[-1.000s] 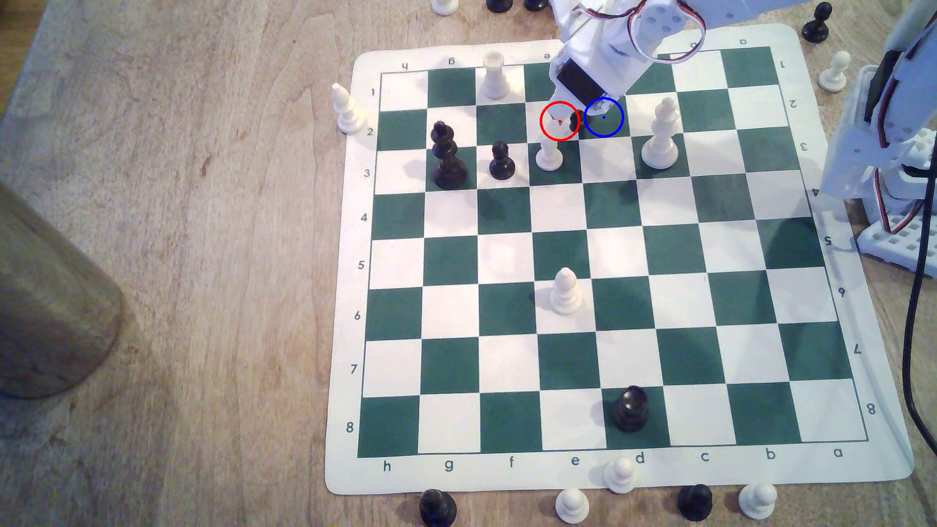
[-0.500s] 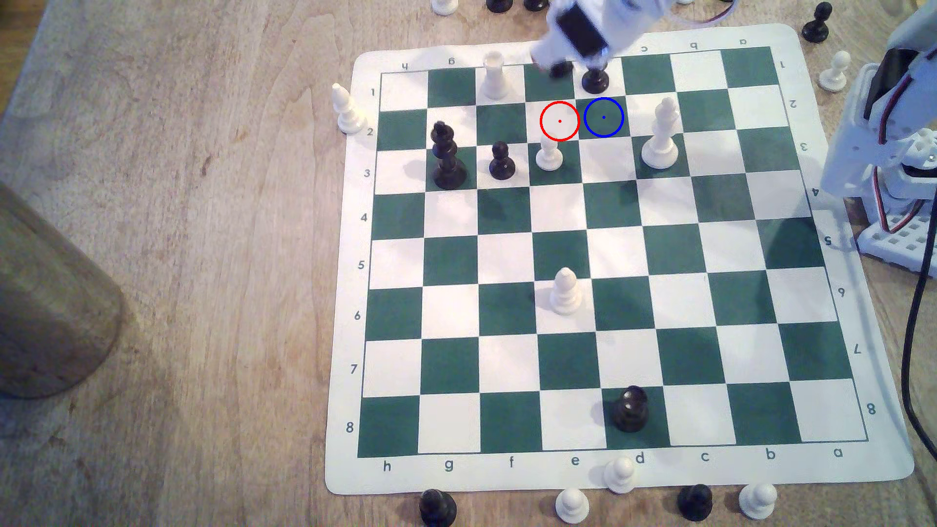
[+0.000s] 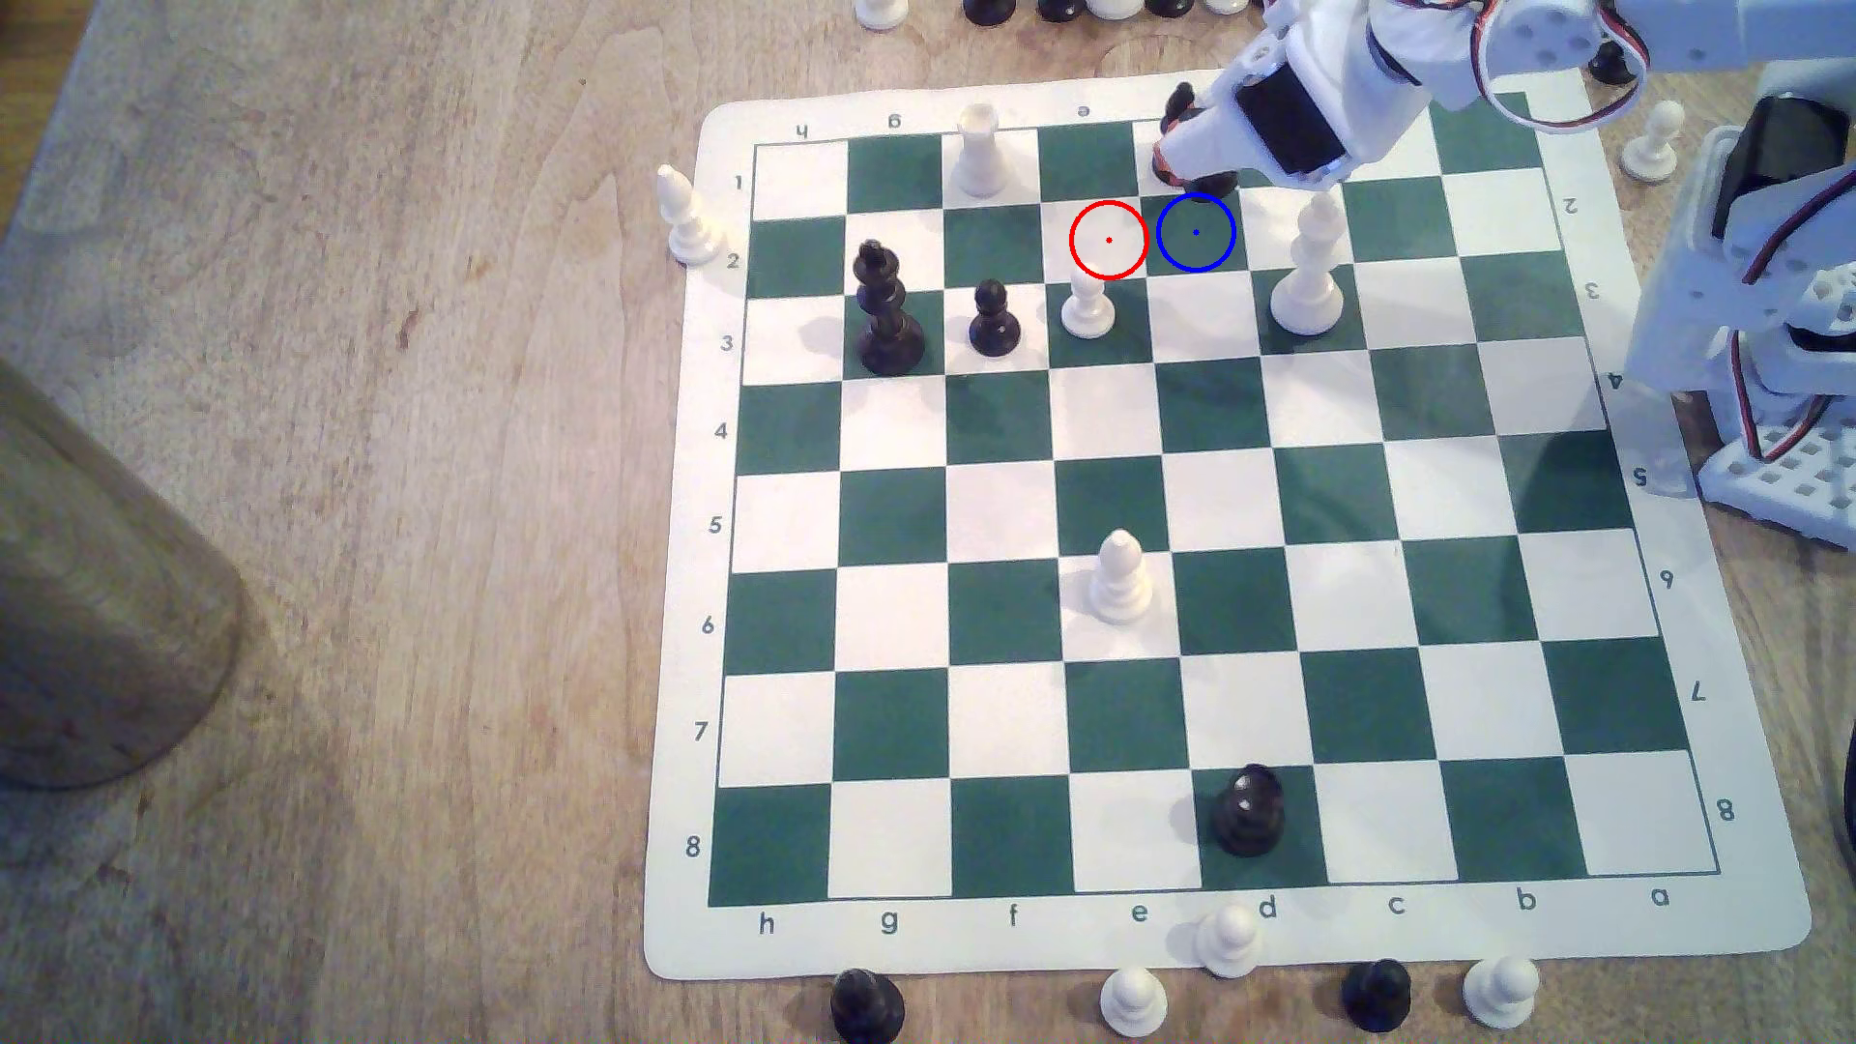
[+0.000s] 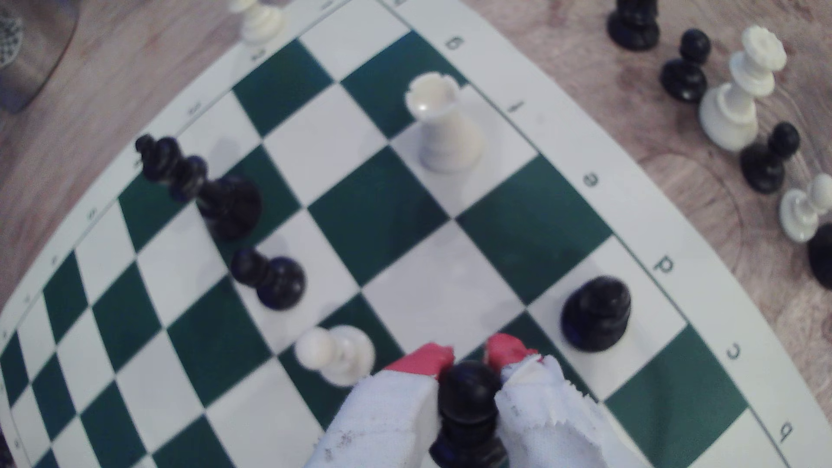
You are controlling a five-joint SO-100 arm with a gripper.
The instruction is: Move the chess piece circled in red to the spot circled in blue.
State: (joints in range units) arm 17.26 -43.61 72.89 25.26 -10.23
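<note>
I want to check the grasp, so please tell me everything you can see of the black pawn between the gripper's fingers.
The black pawn is small and glossy, plastic by its look, with a round head and a wider base. It sits roughly upright in the gripper, whose white-wrapped, red-tipped fingers press against its two sides. Whether its base touches the board cannot be told.

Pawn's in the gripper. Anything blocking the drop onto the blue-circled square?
Nothing visible. The blue-circled square is bare; the gripper holds the pawn right beside it. Another black piece stands on the adjacent white edge square, outside the circle.
</note>
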